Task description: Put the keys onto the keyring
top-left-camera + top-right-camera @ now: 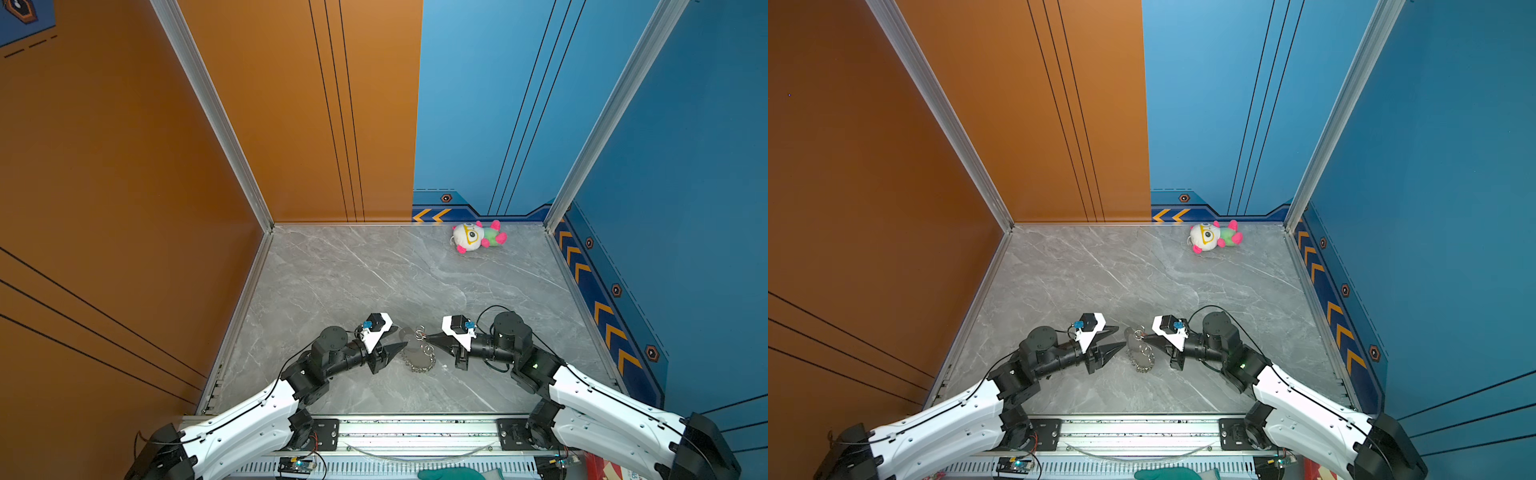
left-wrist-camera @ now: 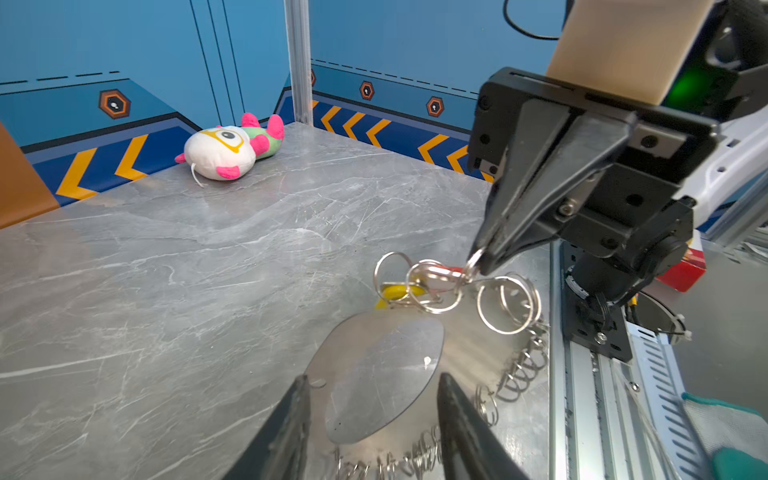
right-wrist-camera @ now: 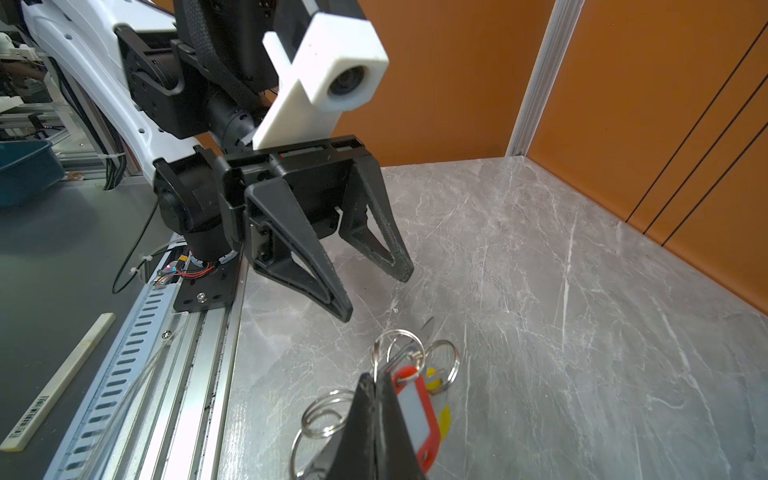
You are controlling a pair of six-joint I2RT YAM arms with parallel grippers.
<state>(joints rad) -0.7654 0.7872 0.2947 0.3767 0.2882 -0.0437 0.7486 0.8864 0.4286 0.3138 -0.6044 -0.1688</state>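
Grey marble worktop (image 1: pixel 374 282), walled on three sides, open through the middle; plush toy (image 1: pixel 478 237) by the far edge. Keyring (image 1: pixel 417 361) hangs in the air, between the gaping, empty left tool (image 1: pixel 401 336) and the right tool (image 1: pixel 427 338), which pinches the keys (image 3: pixel 417 411).

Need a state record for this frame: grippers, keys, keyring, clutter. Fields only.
left gripper: open, empty, at keyring edge
right gripper: shut on wire ring in key cluster
red key: on a ring beside right gripper
yellow key: among the rings, well above table
keyring: hanging below right gripper
plush: far right corner, apart
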